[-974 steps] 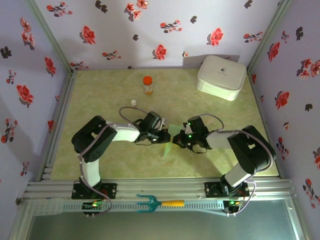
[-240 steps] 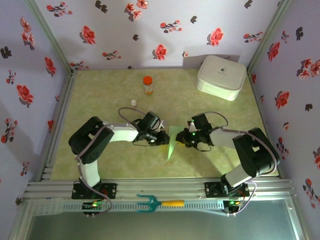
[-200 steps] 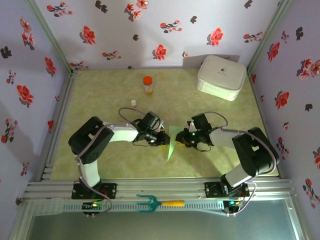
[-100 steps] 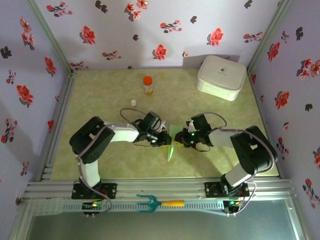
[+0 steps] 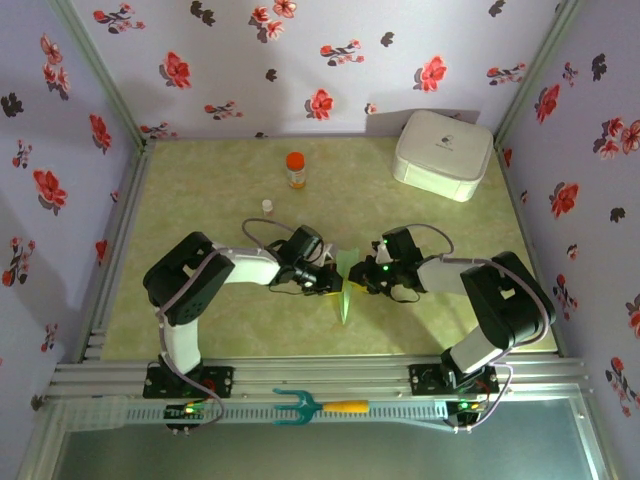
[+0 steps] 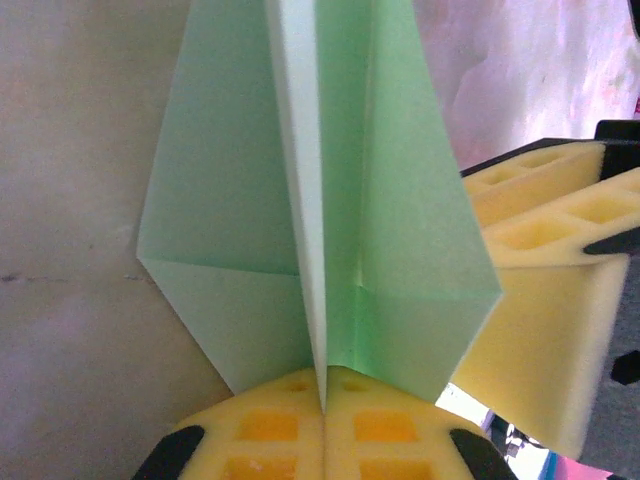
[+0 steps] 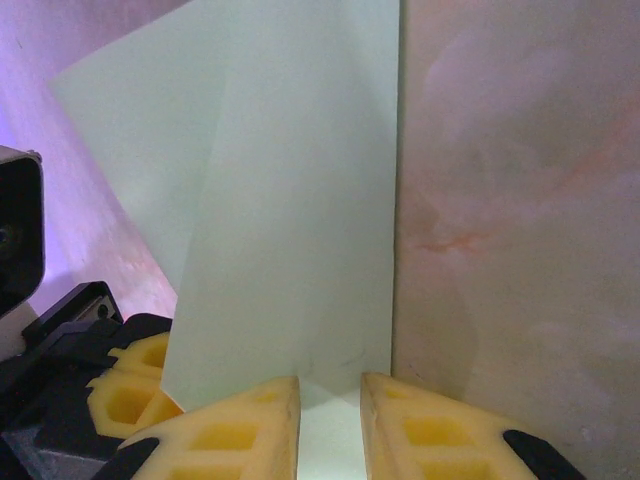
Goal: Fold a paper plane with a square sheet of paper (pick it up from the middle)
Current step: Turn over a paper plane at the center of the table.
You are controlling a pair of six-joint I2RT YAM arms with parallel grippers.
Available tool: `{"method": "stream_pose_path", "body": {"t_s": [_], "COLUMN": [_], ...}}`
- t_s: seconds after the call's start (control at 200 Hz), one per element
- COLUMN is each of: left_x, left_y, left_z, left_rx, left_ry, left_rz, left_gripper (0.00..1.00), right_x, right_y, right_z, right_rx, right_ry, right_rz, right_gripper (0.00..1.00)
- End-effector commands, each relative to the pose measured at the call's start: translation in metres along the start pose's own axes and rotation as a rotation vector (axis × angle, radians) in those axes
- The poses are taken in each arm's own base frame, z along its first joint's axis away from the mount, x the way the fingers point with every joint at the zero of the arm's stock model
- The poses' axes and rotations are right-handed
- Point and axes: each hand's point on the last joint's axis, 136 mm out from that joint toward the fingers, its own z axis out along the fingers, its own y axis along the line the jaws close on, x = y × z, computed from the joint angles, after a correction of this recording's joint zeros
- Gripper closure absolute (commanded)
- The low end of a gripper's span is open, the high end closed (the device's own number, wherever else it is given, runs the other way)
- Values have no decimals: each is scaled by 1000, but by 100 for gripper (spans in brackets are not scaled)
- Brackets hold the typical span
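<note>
At mid-frame on the table (image 5: 200,190), the paper plane (image 5: 345,292) needs even wings, so I'd hold its centre ridge firmly and crease flat along the fold. The left gripper (image 6: 323,388) is pressed together on that ridge; the right gripper (image 7: 330,390) sits slightly parted around the paper's edge
</note>
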Motion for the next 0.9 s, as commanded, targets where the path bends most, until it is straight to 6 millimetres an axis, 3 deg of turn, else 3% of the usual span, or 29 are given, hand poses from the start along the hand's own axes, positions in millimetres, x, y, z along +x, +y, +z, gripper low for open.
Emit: {"method": "stream_pose_path", "body": {"t_s": [0.0, 0.125, 0.255, 0.365, 0.455, 0.585, 0.895], "left_x": [-1, -10, -20, -24, -22, -15, -7], "left_y": [-11, 2, 23, 34, 41, 52, 55], "left_z": [-4, -25, -63, -98, -112, -115, -89], "left_rx": [16, -136, -396, -612, -726, -822, -797], "left_ry": [-11, -85, -165, -178, -127, -45, 14], "left_rz": [31, 48, 63, 104, 124, 128, 105], "left_gripper": [97, 100, 100, 100, 100, 100, 100], "right_x": [1, -7, -13, -16, -17, -19, -18], "right_y": [0, -5, -6, -5, -3, 3, 4], "right_z": [-5, -21, -36, -41, -41, -41, -37], "right_rx": [18, 100, 143, 158, 158, 135, 128], "right_ry": [-29, -103, -167, -191, -189, -192, -176], "right_rz": [-6, -42, -66, -69, -67, -68, -58], "right_gripper": [76, 75, 73, 73, 72, 72, 72]}}
